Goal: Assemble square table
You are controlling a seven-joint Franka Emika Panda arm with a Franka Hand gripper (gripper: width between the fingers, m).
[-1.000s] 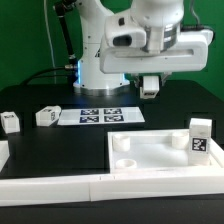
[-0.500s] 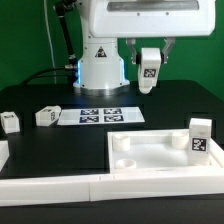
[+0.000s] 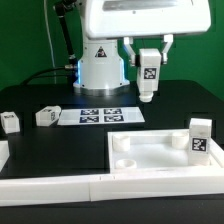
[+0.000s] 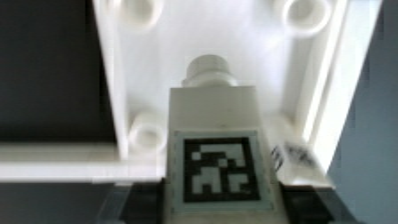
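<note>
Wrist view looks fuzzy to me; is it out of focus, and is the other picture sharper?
Wrist view: yes, soft all over; the held leg block sits near the lens, its tag edges smeared, and the white tray is washed out. Exterior view: sharper and evenly lit, with a blue glow at the robot's base.

The marker board (image 3: pixel 100 116) lies behind the square top (image 3: pixel 160 162) on the table (image 3: pixel 40 150).

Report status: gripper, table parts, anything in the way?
Gripper shut on one leg block, held aloft. Table top lies flat. Nothing seen blocking.
</note>
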